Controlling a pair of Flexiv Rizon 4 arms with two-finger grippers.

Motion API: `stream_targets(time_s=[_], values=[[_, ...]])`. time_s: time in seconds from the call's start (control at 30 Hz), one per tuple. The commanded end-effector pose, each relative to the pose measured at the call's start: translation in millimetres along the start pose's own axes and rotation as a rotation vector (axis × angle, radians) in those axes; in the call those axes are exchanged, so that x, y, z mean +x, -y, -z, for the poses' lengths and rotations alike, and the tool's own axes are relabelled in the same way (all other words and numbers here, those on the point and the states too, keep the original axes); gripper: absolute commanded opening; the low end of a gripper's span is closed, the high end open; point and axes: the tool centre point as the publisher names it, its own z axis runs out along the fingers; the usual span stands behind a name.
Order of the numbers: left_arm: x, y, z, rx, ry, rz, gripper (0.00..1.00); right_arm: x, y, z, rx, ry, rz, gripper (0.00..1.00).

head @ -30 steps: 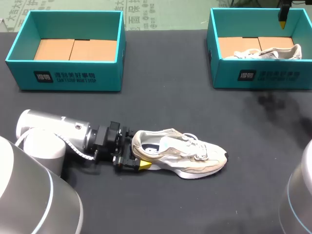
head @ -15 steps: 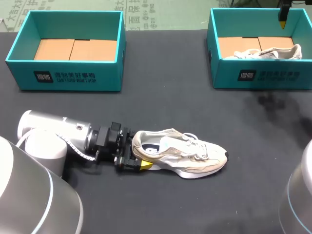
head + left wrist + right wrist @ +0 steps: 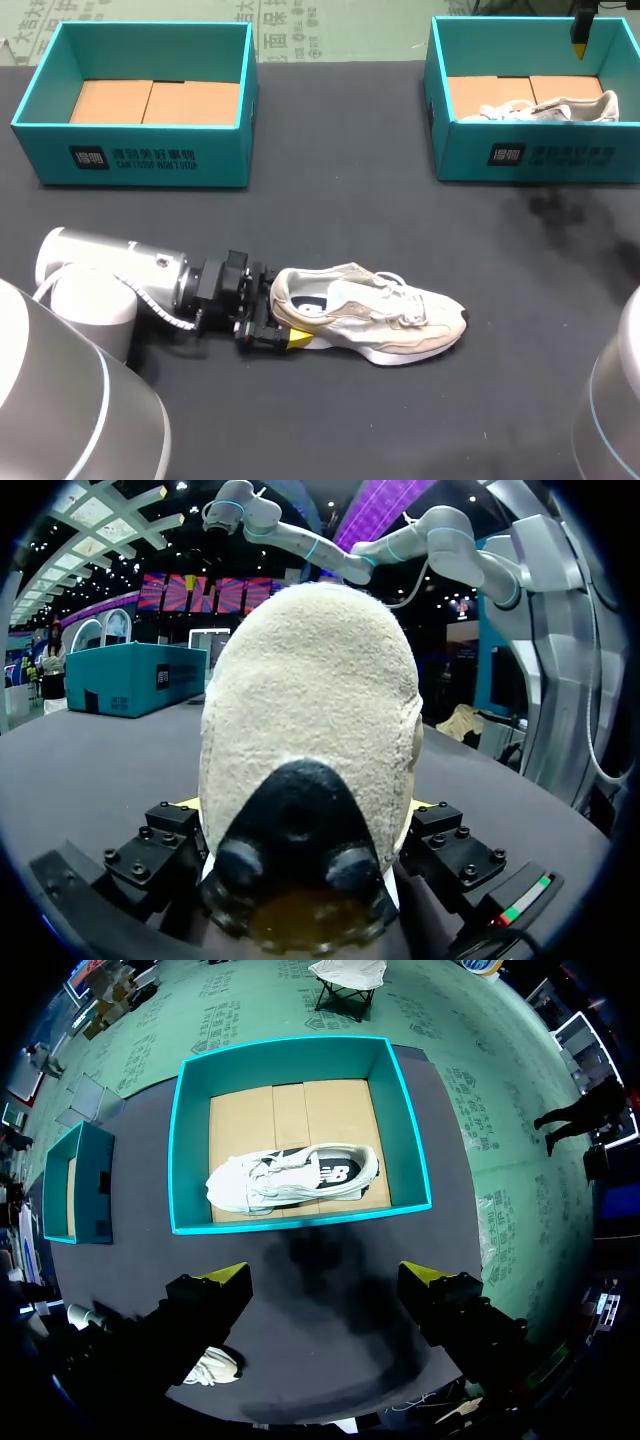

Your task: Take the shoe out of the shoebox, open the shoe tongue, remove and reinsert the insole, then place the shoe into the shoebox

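Only right shoebox (image 3: pixel 530 152) with shoe (image 3: pixel 540 108)

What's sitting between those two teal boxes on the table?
Nothing: in the head view the black table between the left shoebox and right shoebox is bare.

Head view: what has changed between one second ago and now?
Nothing visibly changed. The left hand stays shut on the heel of the shoe on the table, the right hand stays open high above the right shoebox, and the second shoe lies in it.
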Motion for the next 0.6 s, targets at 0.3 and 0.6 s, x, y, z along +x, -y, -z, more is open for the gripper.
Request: stream_targets(time_s=[0.3, 0.6], values=[[0.9, -3, -2, -0.001, 0.000, 0.001, 0.00, 0.0, 0.0, 0, 0.000, 0.000, 0.000, 1.00], [0.9, -3, -2, -0.001, 0.000, 0.001, 0.00, 36.6, 22.4, 5, 0.030, 0.029, -0.017, 1.00]])
